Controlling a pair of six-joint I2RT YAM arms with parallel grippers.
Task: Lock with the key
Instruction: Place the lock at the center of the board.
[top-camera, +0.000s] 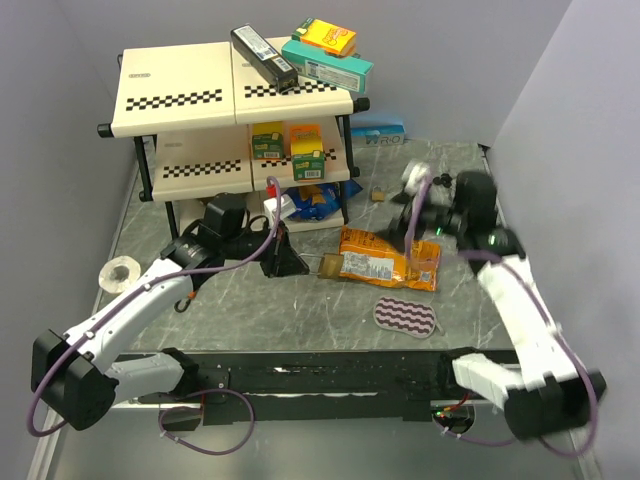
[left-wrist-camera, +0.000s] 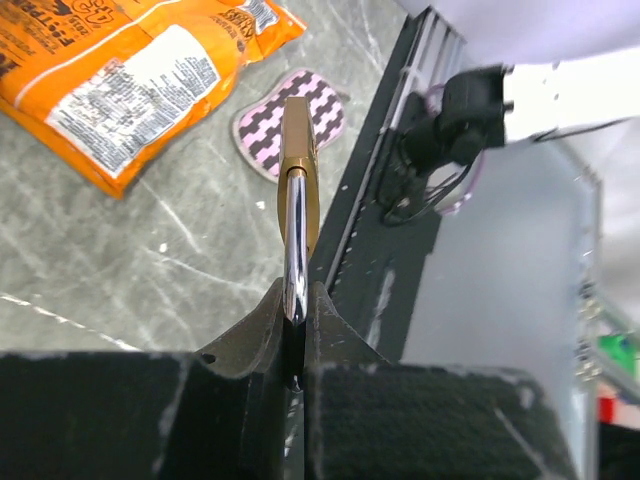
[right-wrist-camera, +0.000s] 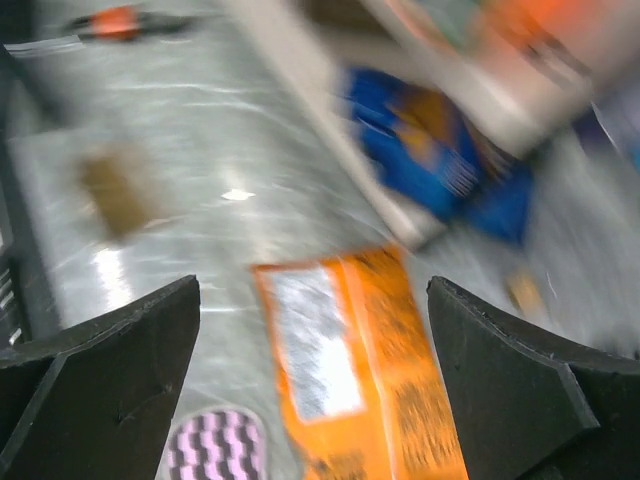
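Observation:
A brass padlock (left-wrist-camera: 298, 150) with a chrome shackle (left-wrist-camera: 295, 240) sticks out edge-on from my left gripper (left-wrist-camera: 297, 295), which is shut on the shackle. From above, the padlock (top-camera: 328, 267) hangs well above the table, left of the orange bag, in front of the left gripper (top-camera: 288, 262). My right gripper (right-wrist-camera: 312, 300) is open with nothing between its fingers, blurred by motion, above the orange bag; from above the right gripper (top-camera: 418, 218) sits at the right back. I cannot pick out the key; a small brass-coloured thing (top-camera: 378, 195) lies on the table behind the bag.
An orange snack bag (top-camera: 385, 258) lies mid-table, with a pink-and-black wavy pad (top-camera: 405, 316) in front of it. A three-tier shelf (top-camera: 180, 95) with boxes stands at the back left, a blue bag (top-camera: 318, 203) on its lowest tier. A tape roll (top-camera: 122, 272) lies far left.

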